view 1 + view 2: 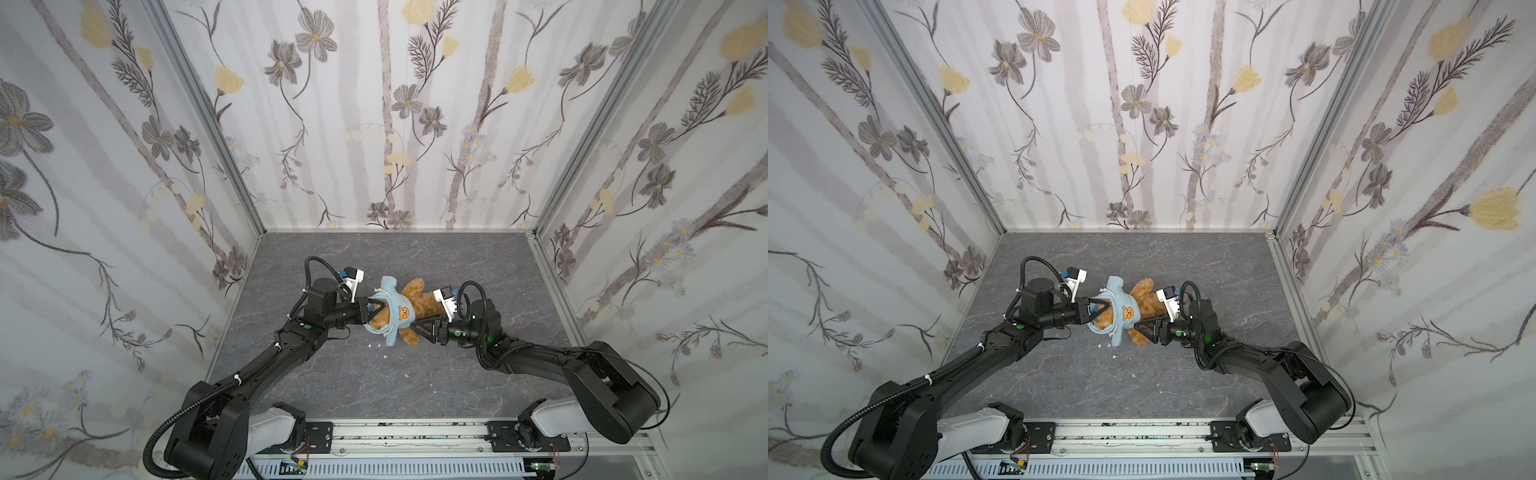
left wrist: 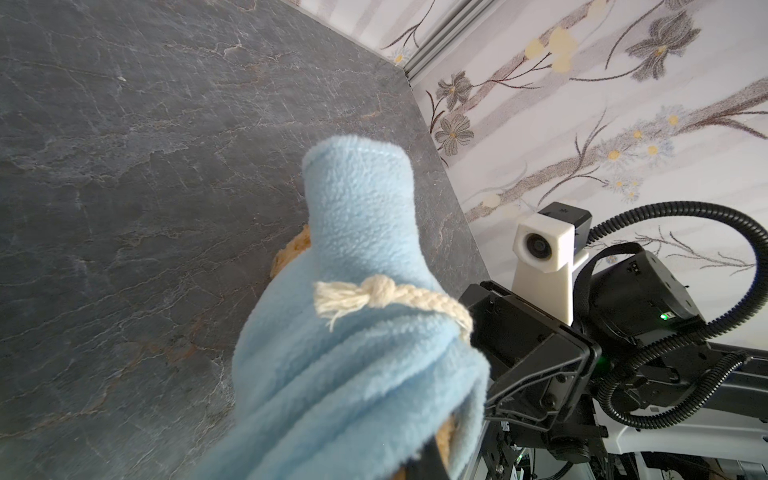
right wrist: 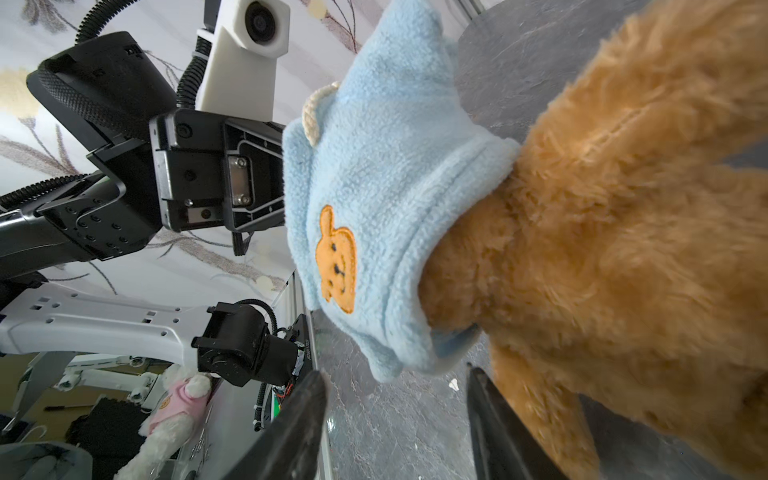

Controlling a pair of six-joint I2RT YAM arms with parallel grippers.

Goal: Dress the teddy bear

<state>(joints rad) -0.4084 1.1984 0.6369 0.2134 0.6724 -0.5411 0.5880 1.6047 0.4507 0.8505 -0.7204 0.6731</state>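
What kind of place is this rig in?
Probably a lab data-collection cell: floral wallpaper panels in aluminium framing box in a grey tabletop, left arm and right arm mount on a front rail, and the right wrist view shows a pink-dressed white plush toy beyond.

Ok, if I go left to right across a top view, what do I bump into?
Going across: left gripper → light-blue hooded top → right gripper. The teddy bear is partly inside the top, so its place overlaps.

Dark grey veined stone-look tabletop [image 1: 374,386] — on it, a golden-brown plush teddy bear [image 1: 419,300] in a light-blue fleece top [image 1: 390,309]; small white scraps [image 1: 385,356] just beside
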